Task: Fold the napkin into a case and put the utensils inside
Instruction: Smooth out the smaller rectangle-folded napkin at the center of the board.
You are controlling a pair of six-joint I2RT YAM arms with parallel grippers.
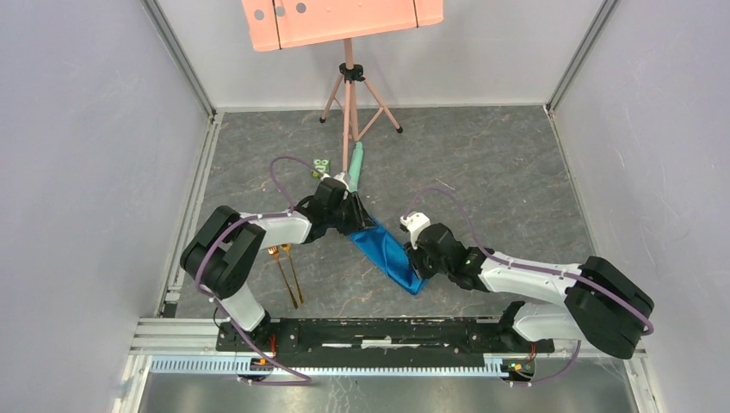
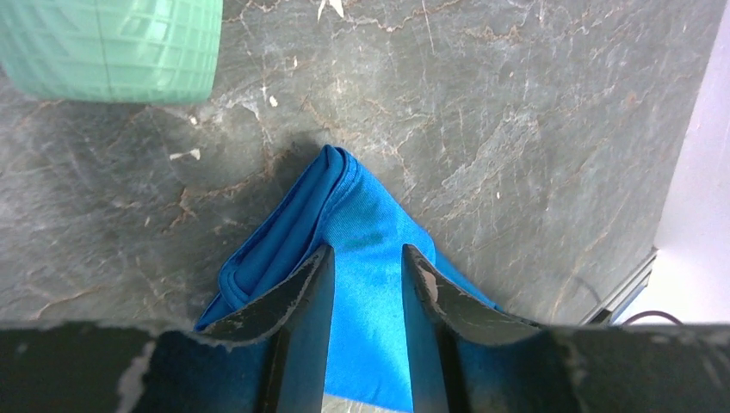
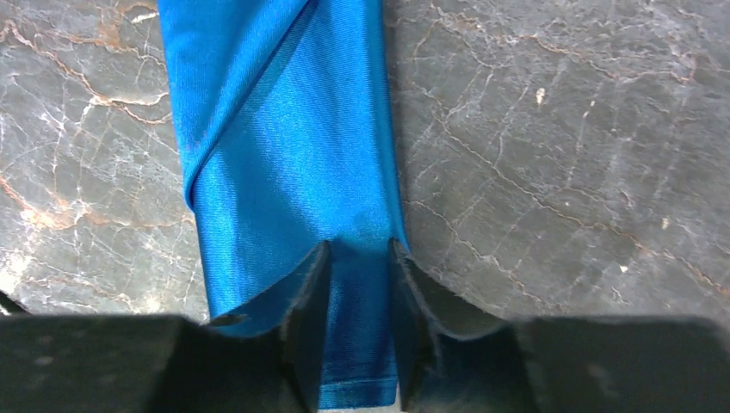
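The bright blue napkin (image 1: 392,251) lies on the grey floor, folded into a narrow strip that runs diagonally from upper left to lower right. My left gripper (image 1: 355,215) is at its upper end, jaws close together with blue cloth (image 2: 366,215) between the fingers (image 2: 366,251). My right gripper (image 1: 419,274) is at the lower end, fingers (image 3: 360,245) slightly parted just over the strip (image 3: 284,129) near its hem. The gold fork and spoon (image 1: 288,274) lie side by side to the left of the napkin, beside the left arm.
A pale green tube (image 1: 355,163) lies just beyond the left gripper and shows in the left wrist view (image 2: 112,47). A small green toy (image 1: 320,165) sits beside it. A pink tripod (image 1: 349,95) stands at the back. Walls close both sides.
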